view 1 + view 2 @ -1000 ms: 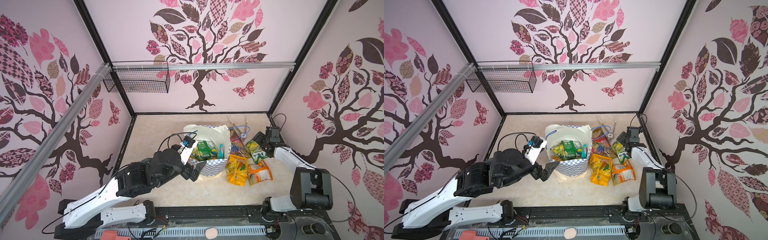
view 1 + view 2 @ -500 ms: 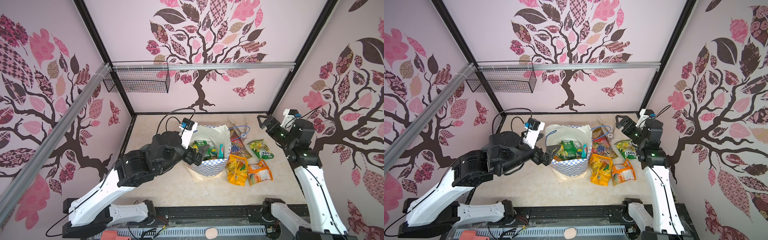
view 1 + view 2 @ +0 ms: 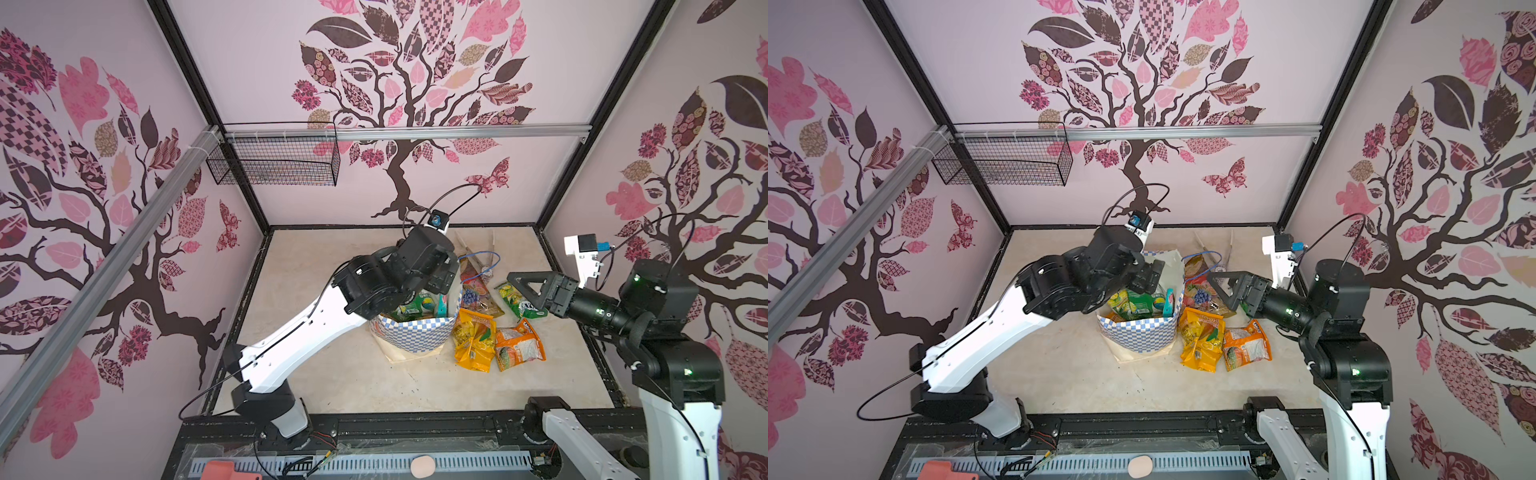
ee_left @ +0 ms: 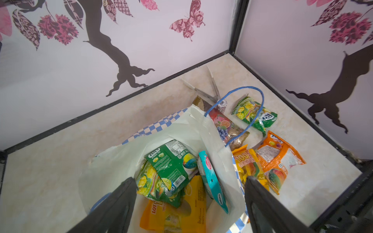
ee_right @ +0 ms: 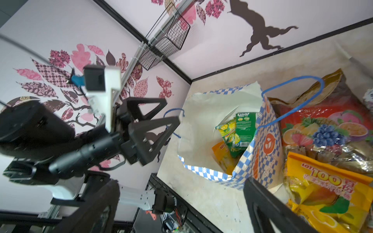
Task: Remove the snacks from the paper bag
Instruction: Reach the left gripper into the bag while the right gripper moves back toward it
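Note:
The paper bag (image 3: 415, 334) (image 3: 1138, 338) stands open at mid table. Inside it lie snacks: a green packet (image 4: 171, 161), a teal packet (image 4: 212, 181) and an orange-yellow packet (image 4: 181, 213). To the right of the bag, on the table, are a red fruit packet (image 3: 473, 286), a green packet (image 3: 521, 301), a yellow packet (image 3: 473, 340) and an orange packet (image 3: 519, 345). My left gripper (image 3: 442, 282) (image 4: 188, 179) hangs open over the bag's mouth and holds nothing. My right gripper (image 3: 519, 286) (image 5: 180, 181) is open and empty, raised above the loose packets.
Metal tongs (image 4: 201, 93) lie behind the bag near the back wall. One of the bag's blue cord handles (image 4: 260, 96) loops over the red packet. A wire basket (image 3: 274, 160) hangs on the back wall at left. Black frame edges (image 3: 374, 424) bound the table.
My left gripper rose from the bag's near left side to above its mouth. My right gripper lifted off the green packet on the table.

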### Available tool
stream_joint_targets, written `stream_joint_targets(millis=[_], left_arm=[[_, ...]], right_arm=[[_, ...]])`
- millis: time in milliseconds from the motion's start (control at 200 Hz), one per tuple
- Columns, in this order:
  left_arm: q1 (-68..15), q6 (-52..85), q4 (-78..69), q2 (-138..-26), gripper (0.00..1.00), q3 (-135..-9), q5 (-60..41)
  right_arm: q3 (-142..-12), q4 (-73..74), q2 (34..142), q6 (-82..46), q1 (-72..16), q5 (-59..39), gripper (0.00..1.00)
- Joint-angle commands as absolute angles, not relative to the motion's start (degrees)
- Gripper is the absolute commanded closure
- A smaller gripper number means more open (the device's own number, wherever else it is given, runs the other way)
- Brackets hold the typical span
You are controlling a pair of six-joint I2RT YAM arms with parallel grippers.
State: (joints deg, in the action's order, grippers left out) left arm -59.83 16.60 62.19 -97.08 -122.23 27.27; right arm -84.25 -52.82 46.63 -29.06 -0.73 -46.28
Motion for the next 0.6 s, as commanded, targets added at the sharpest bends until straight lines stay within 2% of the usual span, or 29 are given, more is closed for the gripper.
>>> stream_joint_targets(millis=[0,95,295,595], left_arm=[[-56.2,20.2,73.0,-102.8,0.17,-129.8,22.2],[-54.1,20.9,77.5,-107.6,0.18,-132.5,16.3],[-51.4,21.3,78.0,-112.0,0.19,-130.6,11.5],[-48.5,20.6,75.3,-114.2,0.19,-121.2,6.2]], right_arm=[[-85.9,-58.7,48.7,-25.8,-2.0,-48.8,0.01],[-86.5,-57.3,50.1,-26.1,-3.0,-48.0,0.01],[-86.5,-55.9,51.7,-26.4,-4.1,-47.1,0.01],[-81.4,-53.5,51.5,-26.1,-4.4,-45.5,0.02]])
